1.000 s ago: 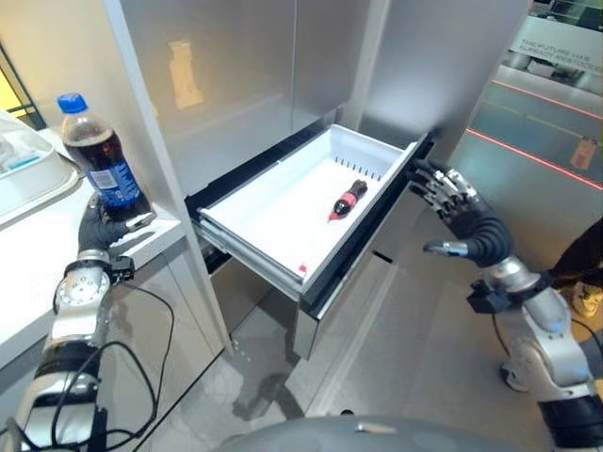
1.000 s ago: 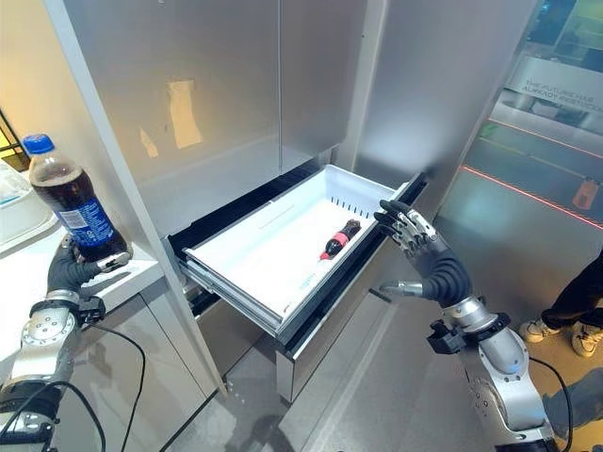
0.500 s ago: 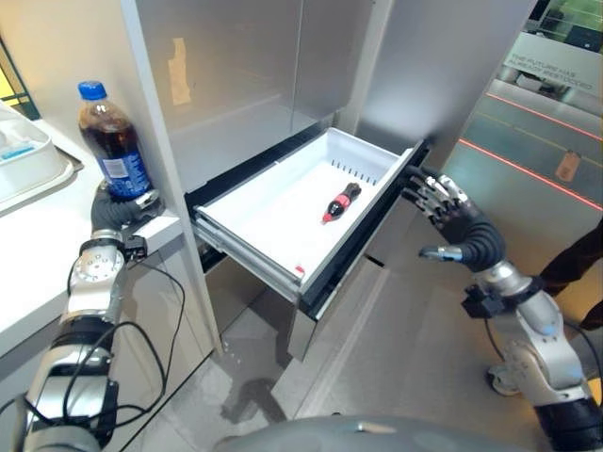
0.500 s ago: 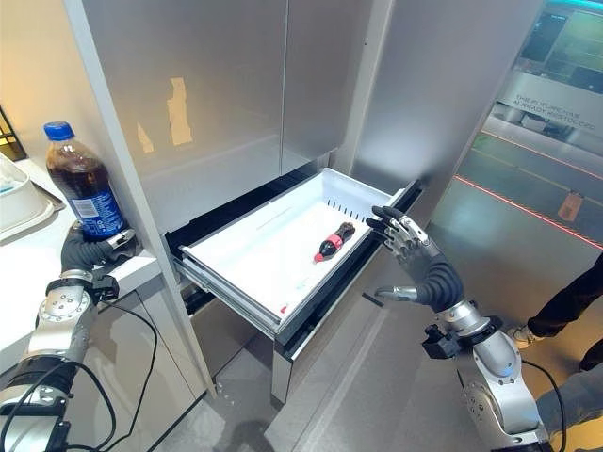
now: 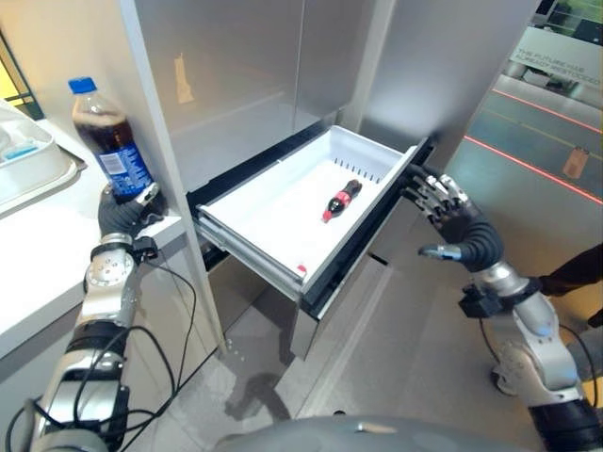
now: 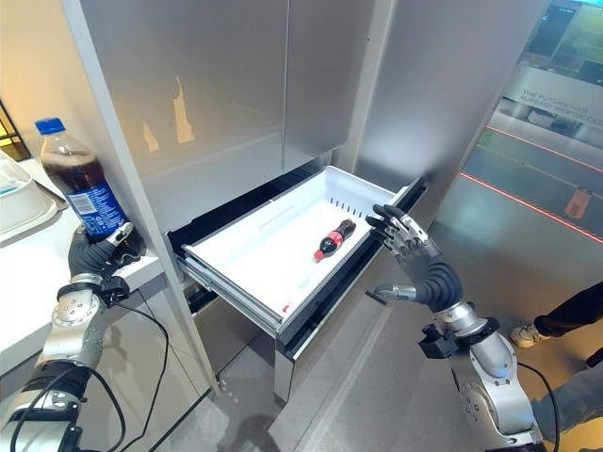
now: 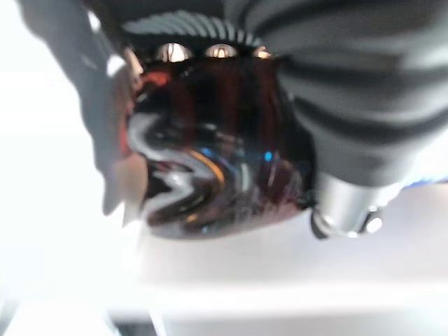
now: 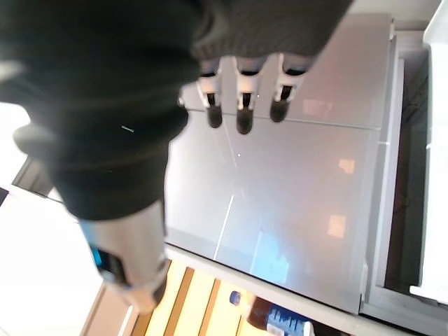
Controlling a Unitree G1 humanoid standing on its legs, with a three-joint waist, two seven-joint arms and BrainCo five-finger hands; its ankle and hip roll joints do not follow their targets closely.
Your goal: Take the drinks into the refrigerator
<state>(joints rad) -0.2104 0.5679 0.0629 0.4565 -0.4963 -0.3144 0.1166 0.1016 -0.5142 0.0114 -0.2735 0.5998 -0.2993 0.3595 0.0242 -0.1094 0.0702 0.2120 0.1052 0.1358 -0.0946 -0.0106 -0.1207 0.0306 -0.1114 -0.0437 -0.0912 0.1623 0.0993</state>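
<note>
Left hand: your left hand (image 5: 121, 215) sits at the edge of the white worktop (image 5: 38, 245), fingers curled round the base of the large cola bottle (image 5: 105, 143). In its wrist view you see the thumb and fingers wrapped on the bottle's dark bottom.

Large cola bottle: it stands upright in your grip, blue cap on top, blue label round the middle, dark drink inside. Its base is at or just above the worktop; you cannot tell which. It is beside the grey side panel of the refrigerator (image 6: 236, 85).

Right hand: your right hand (image 6: 419, 259) is by the front right corner of the pulled-out drawer (image 6: 247, 273), fingers straight and spread, thumb held out below them. The fingertips are at the drawer's dark front edge; whether they touch it you cannot tell. It holds nothing.

Drawer: the white drawer is pulled well out of the refrigerator's lower part, its tray open to you from above.

Small cola bottle: a small bottle (image 6: 331, 239) with a red label lies on its side on the drawer floor, towards the far right part of the tray, apart from the walls.

Worktop: a pale tray (image 5: 33, 169) lies at the far left, close beside the large bottle.

Background: a person's leg and shoe (image 6: 556, 315) show on the floor at the right, past your right arm.
</note>
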